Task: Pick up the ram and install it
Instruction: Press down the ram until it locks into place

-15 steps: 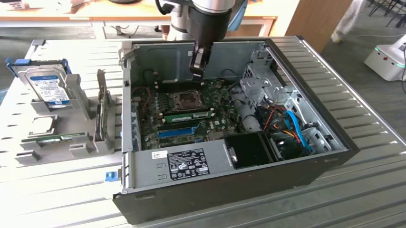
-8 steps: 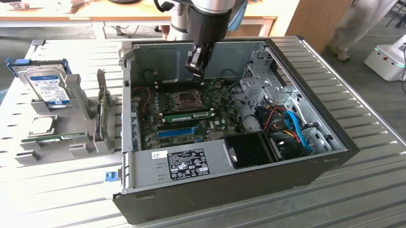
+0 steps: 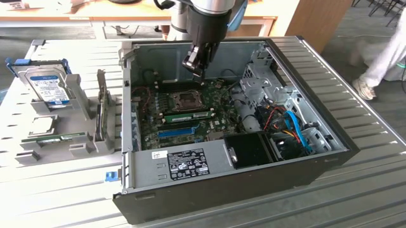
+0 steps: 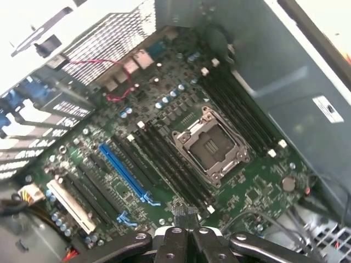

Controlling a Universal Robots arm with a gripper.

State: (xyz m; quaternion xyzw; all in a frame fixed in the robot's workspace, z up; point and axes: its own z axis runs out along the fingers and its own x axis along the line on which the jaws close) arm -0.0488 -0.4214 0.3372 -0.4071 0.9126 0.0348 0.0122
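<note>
The computer case (image 3: pixel 222 183) has dull grey sheet-metal walls and a matt black shell. Inside it, the green circuit board (image 4: pixel 164 137) looks glossy, beside a smooth blue plastic slot (image 4: pixel 123 170). The bench (image 3: pixel 355 199) under the case is ribbed pale metal.

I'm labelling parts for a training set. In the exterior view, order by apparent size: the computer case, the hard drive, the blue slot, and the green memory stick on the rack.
1. computer case
2. hard drive
3. blue slot and memory stick: look alike, too close to rank.
</note>
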